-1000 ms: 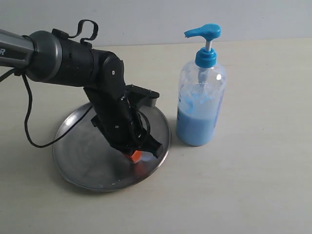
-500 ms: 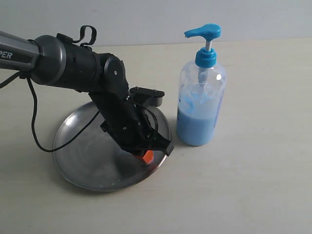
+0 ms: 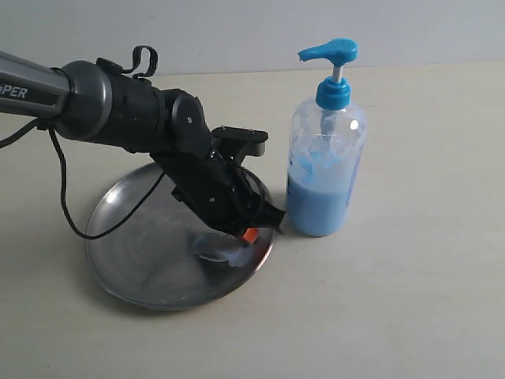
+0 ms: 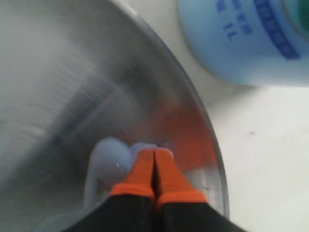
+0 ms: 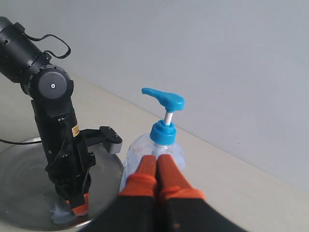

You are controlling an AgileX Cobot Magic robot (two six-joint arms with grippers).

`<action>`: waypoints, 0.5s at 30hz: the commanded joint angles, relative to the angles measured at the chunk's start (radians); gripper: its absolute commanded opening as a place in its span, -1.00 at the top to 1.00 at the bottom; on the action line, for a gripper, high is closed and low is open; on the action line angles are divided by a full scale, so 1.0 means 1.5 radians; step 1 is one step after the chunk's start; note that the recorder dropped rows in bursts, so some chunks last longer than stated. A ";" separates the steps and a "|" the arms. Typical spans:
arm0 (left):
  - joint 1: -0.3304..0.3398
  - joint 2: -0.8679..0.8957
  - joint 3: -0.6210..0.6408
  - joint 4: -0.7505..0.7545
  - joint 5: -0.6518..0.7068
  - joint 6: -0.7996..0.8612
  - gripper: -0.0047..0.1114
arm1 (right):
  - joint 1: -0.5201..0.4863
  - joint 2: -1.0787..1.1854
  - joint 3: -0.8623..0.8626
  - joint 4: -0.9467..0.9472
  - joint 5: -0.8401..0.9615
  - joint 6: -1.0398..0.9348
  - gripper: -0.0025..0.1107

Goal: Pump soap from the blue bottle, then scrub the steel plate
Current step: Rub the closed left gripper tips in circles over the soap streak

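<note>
The steel plate (image 3: 130,253) lies at the left, with my left arm reaching over it. My left gripper (image 3: 249,234) is shut, its orange tips down on the plate near the rim closest to the blue bottle (image 3: 322,178). A pale blue smear of soap (image 3: 223,251) lies just beside the tips. In the left wrist view the shut left gripper (image 4: 155,152) touches the soap blob (image 4: 112,159) on the plate (image 4: 87,87). My right gripper (image 5: 157,158) is shut and empty, held in the air short of the bottle (image 5: 136,149); it is outside the exterior view.
The bottle's blue pump head (image 3: 331,51) points left, above the plate's edge. A black cable (image 3: 67,213) hangs from the left arm over the plate's far side. The beige tabletop (image 3: 410,300) stretches right of the bottle and in front.
My left gripper has slid across the plate toward the bottle, staying shut. A pale blue soap smear now shows where the tips were. The bottle has not moved.
</note>
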 commanded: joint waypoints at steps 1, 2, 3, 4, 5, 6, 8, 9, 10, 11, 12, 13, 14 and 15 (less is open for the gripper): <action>0.000 0.017 0.002 0.115 0.001 -0.079 0.92 | 0.001 -0.003 0.009 -0.008 -0.011 -0.003 0.96; 0.000 0.017 0.002 0.145 0.004 -0.099 0.92 | 0.001 -0.003 0.012 -0.010 -0.017 -0.003 0.96; 0.000 0.017 0.002 0.165 0.010 -0.121 0.92 | 0.001 -0.003 0.012 -0.010 -0.017 -0.003 0.96; 0.000 0.017 0.002 0.191 0.021 -0.138 0.92 | 0.001 -0.003 0.012 -0.010 -0.017 -0.003 0.96; 0.000 0.017 0.002 0.203 0.026 -0.148 0.92 | 0.001 -0.003 0.012 -0.010 -0.017 -0.003 0.96; 0.000 0.017 0.002 0.215 0.036 -0.148 0.92 | 0.001 -0.003 0.012 -0.010 -0.017 -0.003 0.96; 0.000 0.017 0.002 0.228 0.058 -0.148 0.92 | 0.001 -0.003 0.012 -0.010 -0.017 -0.003 0.96; 0.000 0.017 0.002 0.233 0.070 -0.148 0.92 | 0.001 -0.003 0.012 -0.010 -0.017 -0.006 0.96; 0.000 0.017 0.002 0.237 0.083 -0.148 0.92 | 0.001 -0.003 0.012 -0.010 -0.017 -0.006 0.96; 0.000 0.017 0.002 0.240 0.093 -0.148 0.92 | 0.001 -0.003 0.012 -0.010 -0.017 -0.006 0.96; 0.000 0.017 0.002 0.245 0.106 -0.148 0.92 | 0.001 -0.003 0.012 -0.010 -0.017 -0.006 0.96; 0.000 0.017 0.002 0.248 0.118 -0.148 0.92 | 0.001 -0.003 0.012 -0.010 -0.017 -0.006 0.96; 0.000 0.017 0.002 0.252 0.129 -0.148 0.92 | 0.001 -0.003 0.012 -0.010 -0.017 -0.006 0.96; 0.000 0.016 0.002 0.255 0.138 -0.148 0.92 | 0.001 -0.003 0.012 -0.010 -0.017 -0.006 0.96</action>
